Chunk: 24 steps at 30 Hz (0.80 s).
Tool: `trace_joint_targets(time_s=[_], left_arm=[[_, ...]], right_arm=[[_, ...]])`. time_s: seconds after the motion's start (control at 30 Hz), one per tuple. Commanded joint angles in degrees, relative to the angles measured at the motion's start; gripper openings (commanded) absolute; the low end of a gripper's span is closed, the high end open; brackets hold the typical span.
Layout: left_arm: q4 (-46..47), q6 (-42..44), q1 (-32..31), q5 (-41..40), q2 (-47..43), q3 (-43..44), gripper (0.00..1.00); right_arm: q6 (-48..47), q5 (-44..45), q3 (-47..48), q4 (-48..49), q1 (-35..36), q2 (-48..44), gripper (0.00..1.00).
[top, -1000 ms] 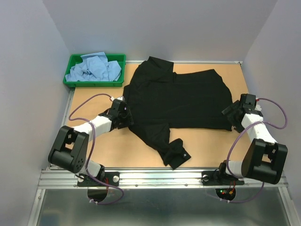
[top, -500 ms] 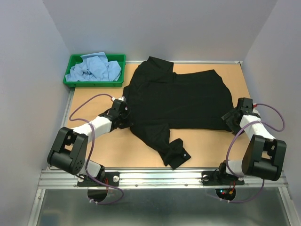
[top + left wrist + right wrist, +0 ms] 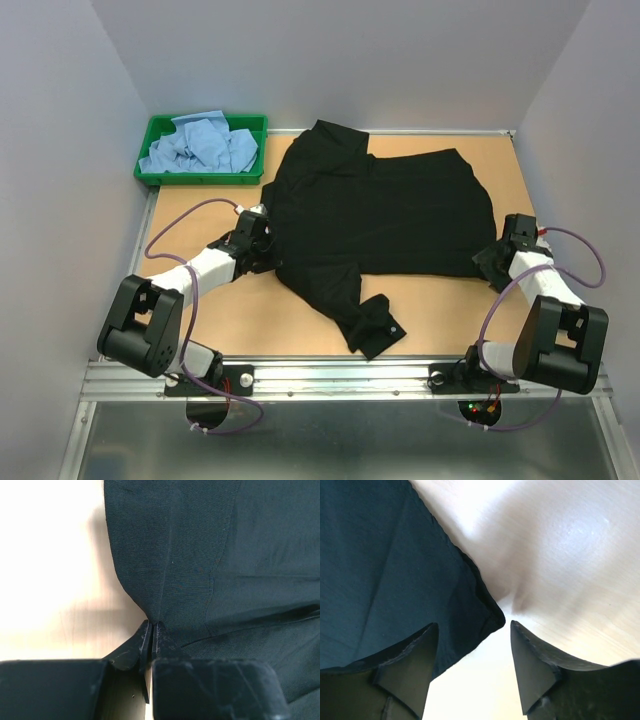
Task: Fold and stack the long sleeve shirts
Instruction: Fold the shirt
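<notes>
A black long sleeve shirt (image 3: 380,210) lies spread across the table, one sleeve trailing toward the near edge (image 3: 372,325). My left gripper (image 3: 272,250) is shut on the shirt's left edge; in the left wrist view its fingertips (image 3: 151,625) pinch a fold of the black cloth (image 3: 200,555). My right gripper (image 3: 487,258) is at the shirt's right near corner. In the right wrist view it stands open (image 3: 472,625), with the corner of the cloth (image 3: 492,617) between the fingers, not pinched. Light blue shirts (image 3: 200,145) lie crumpled in the tray.
The green tray (image 3: 150,178) stands at the far left corner, on the tan tabletop (image 3: 440,310). A metal rail runs along the near edge (image 3: 330,378). Grey walls close in on three sides.
The left gripper has shut on the shirt's edge. The right gripper has slid nearer and in to the shirt's corner, and its jaws have narrowed.
</notes>
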Motion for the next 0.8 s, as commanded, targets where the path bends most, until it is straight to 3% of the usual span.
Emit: trace_joint_targets(time_s=[0.0,0.27,0.43,0.47,0.57,0.77], left_arm=[[-1.29,1.1,-0.25,-0.5,-2.07,-0.2,0.0],[-1.46,1.45,-0.25,-0.59,-2.25,-0.38,0.0],[-2.25,1.62,-0.25,-1.11,-3.04,0.24,0.0],[-2.95,1.8,-0.16,-1.81,-3.3,0.59,0.0],[-4.36,2.41,0.02,-2.52,-3.91,1.73,0.0],[-7.44,4.52,1.33,-4.98,-4.8,6.21,0.0]], right_arm=[[1.78,0.85,0.15,-0.47,-0.18,-0.13,0.62],[2.93,-0.13,0.41,-0.47,-0.27,1.89,0.46],[2.05,1.98,1.38,-0.56,-0.18,1.28,0.25],[1.7,2.24,1.64,-0.65,-0.18,1.02,0.15],[0.74,3.38,3.39,-0.82,-0.18,0.22,0.01],[-1.9,4.88,9.81,-1.53,-0.27,0.22,0.01]])
